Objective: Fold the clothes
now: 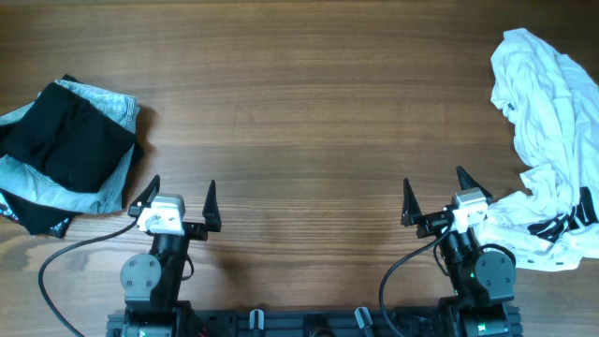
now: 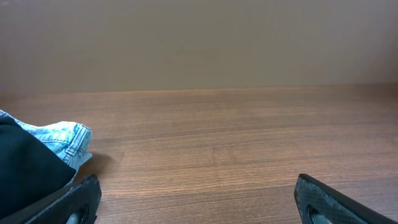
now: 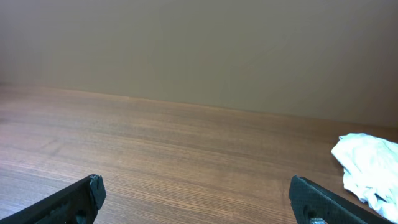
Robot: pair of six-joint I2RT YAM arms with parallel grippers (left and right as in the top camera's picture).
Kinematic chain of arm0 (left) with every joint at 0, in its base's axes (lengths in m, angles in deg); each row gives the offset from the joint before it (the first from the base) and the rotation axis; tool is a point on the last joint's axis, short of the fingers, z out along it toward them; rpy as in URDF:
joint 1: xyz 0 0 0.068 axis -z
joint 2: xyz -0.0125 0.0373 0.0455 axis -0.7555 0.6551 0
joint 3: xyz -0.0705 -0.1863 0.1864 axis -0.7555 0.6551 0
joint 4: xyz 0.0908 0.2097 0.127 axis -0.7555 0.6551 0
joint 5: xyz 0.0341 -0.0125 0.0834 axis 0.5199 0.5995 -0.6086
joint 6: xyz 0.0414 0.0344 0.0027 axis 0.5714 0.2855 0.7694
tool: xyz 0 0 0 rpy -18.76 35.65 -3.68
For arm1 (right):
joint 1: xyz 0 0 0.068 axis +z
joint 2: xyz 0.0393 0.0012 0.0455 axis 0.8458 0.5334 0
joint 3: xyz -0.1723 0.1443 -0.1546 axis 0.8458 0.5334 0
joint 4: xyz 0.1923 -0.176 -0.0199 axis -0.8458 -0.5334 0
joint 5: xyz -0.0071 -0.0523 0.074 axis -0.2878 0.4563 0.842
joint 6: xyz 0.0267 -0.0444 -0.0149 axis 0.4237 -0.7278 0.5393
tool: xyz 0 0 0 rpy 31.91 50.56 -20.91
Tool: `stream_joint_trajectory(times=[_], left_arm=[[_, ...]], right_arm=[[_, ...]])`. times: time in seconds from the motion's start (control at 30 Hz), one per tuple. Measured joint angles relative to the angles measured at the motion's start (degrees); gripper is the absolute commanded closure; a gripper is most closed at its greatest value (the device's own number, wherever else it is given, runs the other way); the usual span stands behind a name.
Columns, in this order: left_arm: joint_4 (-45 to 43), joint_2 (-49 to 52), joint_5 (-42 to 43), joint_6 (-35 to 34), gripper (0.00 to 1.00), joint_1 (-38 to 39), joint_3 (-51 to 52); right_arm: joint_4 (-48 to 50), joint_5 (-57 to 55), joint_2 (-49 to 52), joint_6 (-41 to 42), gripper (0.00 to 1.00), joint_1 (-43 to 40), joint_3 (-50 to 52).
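Overhead, the white shirt (image 1: 550, 131) lies crumpled along the counter's (image 1: 309, 103) right edge, from the far corner down to just beside the right hand (image 1: 433, 178). That hand and the left hand (image 1: 182, 183) both stand spread wide and empty. At the left edge a black garment (image 1: 75, 140) rests on a blue garment (image 1: 114, 105). The dark markings (image 1: 562, 225) at the shirt's near end are too small to read.
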Motion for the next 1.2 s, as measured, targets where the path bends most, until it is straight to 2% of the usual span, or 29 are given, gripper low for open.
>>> stream_joint_trajectory(times=[1.2], left_arm=[[-0.72, 0.0, -0.04, 0.02, 0.0, 0.0, 0.0]], right_arm=[[0.31, 0.0, 0.0, 0.0, 0.0, 0.0, 0.0]])
